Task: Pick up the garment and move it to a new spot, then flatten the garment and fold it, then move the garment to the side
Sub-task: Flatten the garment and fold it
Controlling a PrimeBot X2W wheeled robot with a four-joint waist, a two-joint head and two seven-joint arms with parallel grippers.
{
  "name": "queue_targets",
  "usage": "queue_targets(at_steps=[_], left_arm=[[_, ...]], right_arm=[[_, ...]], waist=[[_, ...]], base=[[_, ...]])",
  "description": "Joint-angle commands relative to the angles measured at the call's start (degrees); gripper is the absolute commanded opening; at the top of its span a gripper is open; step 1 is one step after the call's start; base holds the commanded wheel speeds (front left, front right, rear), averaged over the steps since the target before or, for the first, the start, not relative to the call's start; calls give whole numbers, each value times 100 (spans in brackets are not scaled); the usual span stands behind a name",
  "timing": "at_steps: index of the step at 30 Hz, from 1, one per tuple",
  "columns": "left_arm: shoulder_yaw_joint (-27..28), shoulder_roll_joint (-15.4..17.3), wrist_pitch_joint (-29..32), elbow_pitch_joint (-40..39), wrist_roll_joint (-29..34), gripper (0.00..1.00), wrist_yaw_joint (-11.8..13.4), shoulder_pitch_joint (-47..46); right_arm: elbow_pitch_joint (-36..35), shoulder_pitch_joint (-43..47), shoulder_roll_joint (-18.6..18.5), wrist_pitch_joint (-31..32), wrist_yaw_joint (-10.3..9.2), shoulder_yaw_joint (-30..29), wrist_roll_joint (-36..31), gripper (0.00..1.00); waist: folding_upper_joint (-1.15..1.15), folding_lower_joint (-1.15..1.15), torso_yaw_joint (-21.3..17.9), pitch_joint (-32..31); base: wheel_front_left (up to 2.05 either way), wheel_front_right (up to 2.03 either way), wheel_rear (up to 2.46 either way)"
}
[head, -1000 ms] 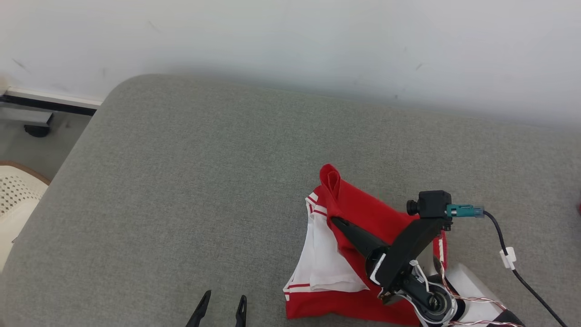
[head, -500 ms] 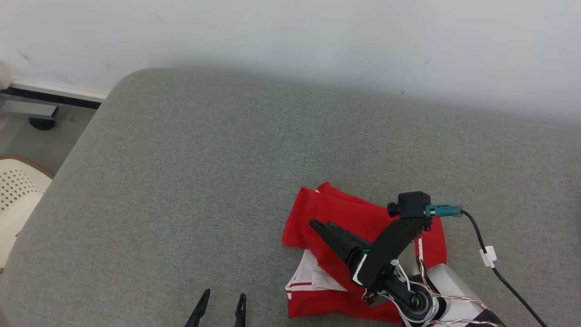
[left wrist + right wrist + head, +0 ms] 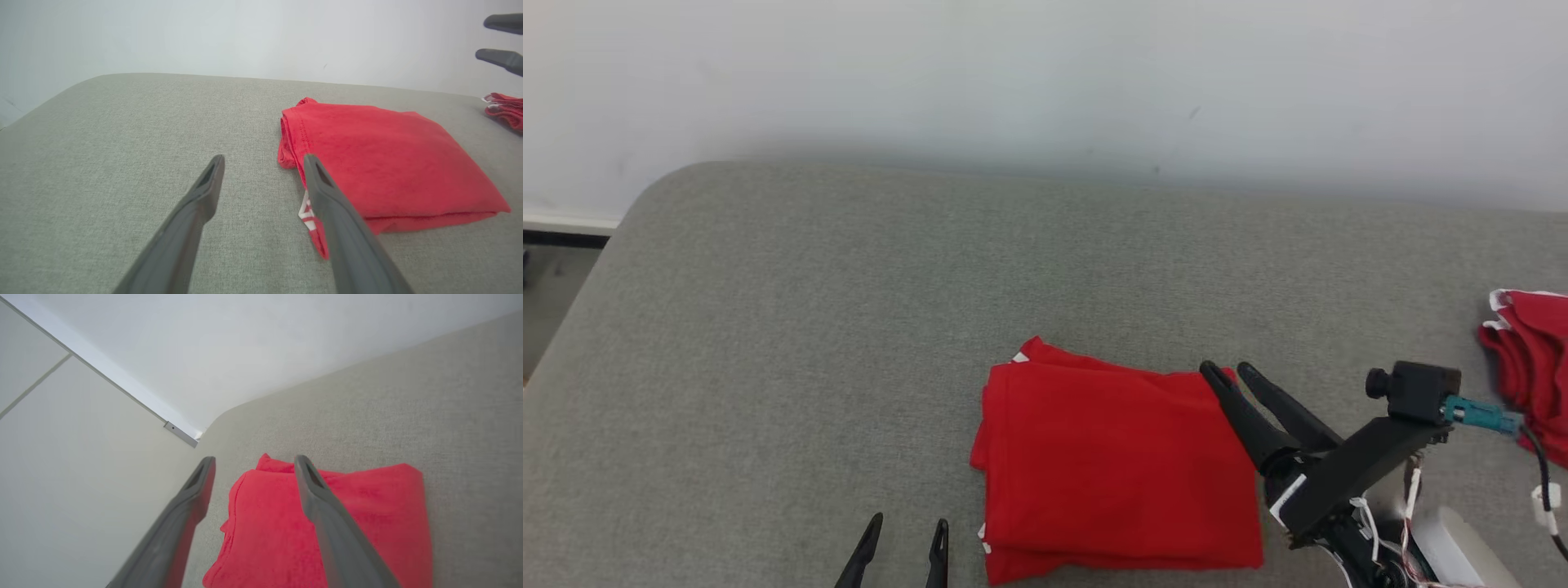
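The red garment [image 3: 1111, 465] lies folded into a flat rectangle on the grey cushion [image 3: 809, 327], with a bit of white trim showing at its left edge. My right gripper [image 3: 1227, 371] is open with nothing in it, its tips by the garment's far right corner. In the left wrist view its fingers [image 3: 502, 41] hang well above the surface. The right wrist view looks down on the garment [image 3: 367, 514] past the open right gripper [image 3: 254, 461]. My left gripper [image 3: 908, 523] stands open just left of the garment [image 3: 380, 159], low over the cushion [image 3: 102, 163].
A second red garment with white trim [image 3: 1527, 359] lies bunched at the cushion's right edge, also in the left wrist view [image 3: 504, 108]. A pale wall [image 3: 1045, 73] runs behind the cushion. The cushion's rounded left corner drops to the floor [image 3: 547, 286].
My right gripper opened and let go of the garment, which now lies folded flat. The gripper drew back to the garment's right corner. The head camera has turned right. The left gripper stayed open.
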Motion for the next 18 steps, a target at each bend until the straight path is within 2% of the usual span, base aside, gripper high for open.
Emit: queue_targets(at_steps=[1, 6, 12, 18], left_arm=[[46, 34, -18, -50, -54, 100, 33, 46], [239, -14, -18, -148, -110, 100, 118, 103], [456, -61, -18, -306, -55, 100, 153, 234], [743, -141, -18, -536, 78, 100, 111, 368]], right_arm=[[-148, 135, -104, -231, -14, -39, -183, 100], [-291, 352, -348, -1123, -14, 21, -806, 100], [171, 520, -553, -2278, -14, 80, -2038, 100], [443, 785, -285, -2739, -14, -208, -2993, 100]], waist=[[0, 0, -369, -104], [0, 0, -736, -156], [0, 0, -1038, -347], [0, 0, -1170, -456]], base=[[0, 0, 0], [0, 0, 0], [0, 0, 0], [0, 0, 0]])
